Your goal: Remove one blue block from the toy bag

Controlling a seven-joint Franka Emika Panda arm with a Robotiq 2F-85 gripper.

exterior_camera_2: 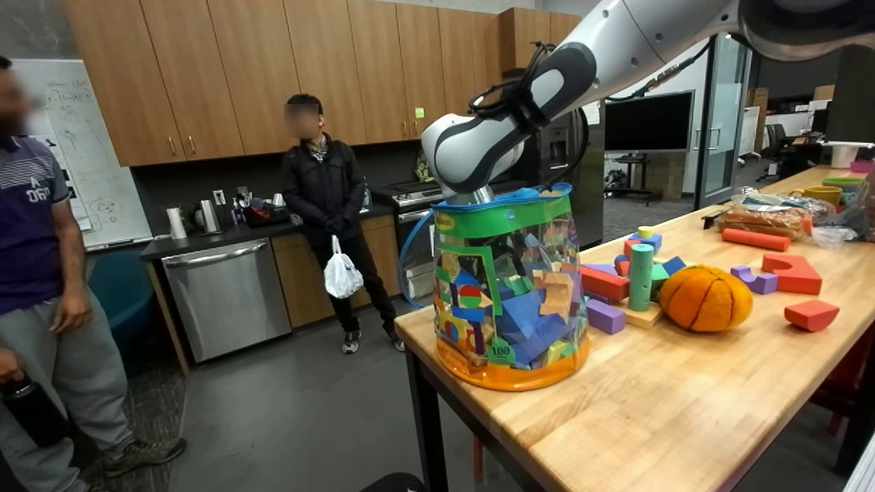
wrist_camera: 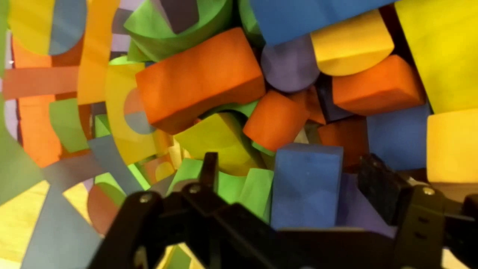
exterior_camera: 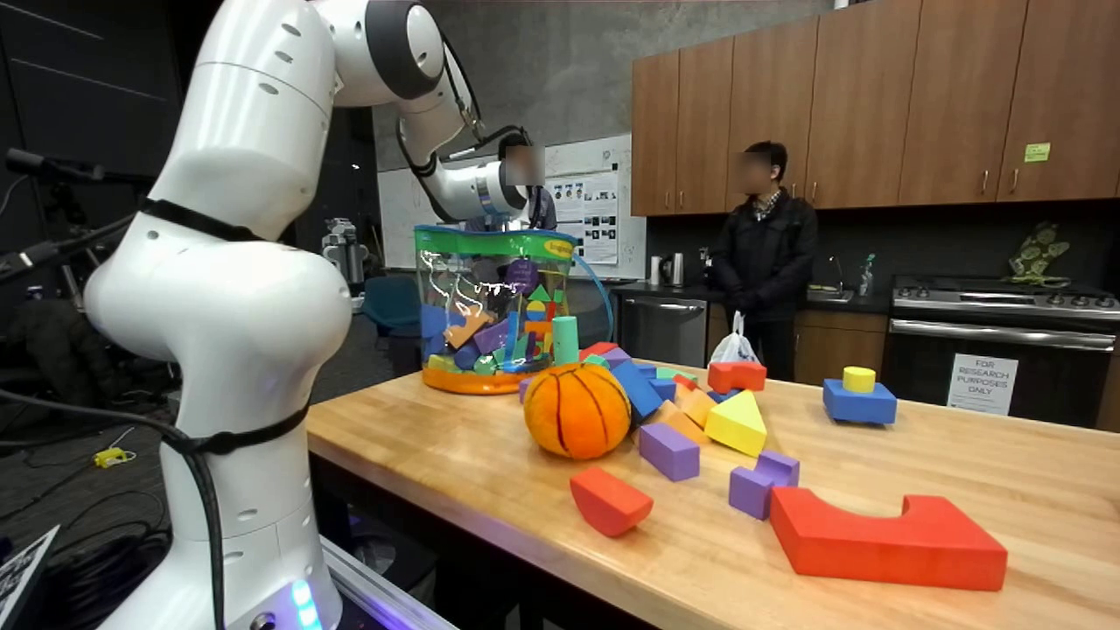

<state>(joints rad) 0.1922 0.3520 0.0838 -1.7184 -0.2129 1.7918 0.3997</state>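
The clear toy bag with a teal-green rim (exterior_camera: 490,243) stands upright on the table, and it also shows in an exterior view (exterior_camera_2: 506,220). Multicoloured blocks fill its lower part. The arm reaches down through its open top, so my gripper is hard to make out through the plastic. In the wrist view my gripper (wrist_camera: 293,175) is open, its fingers spread apart. A blue block (wrist_camera: 307,185) lies between the fingers with a gap on either side. Another blue block (wrist_camera: 397,136) lies beside the right finger, and a large blue one (wrist_camera: 313,16) is at the top.
An orange ball (exterior_camera: 577,411) and several loose blocks lie beside the bag. A teal cylinder (exterior_camera_2: 640,277) stands upright near it. A red arch block (exterior_camera: 888,542) lies farther along the table. Packaged items (exterior_camera_2: 769,217) lie at the far end. Two people stand beyond the table.
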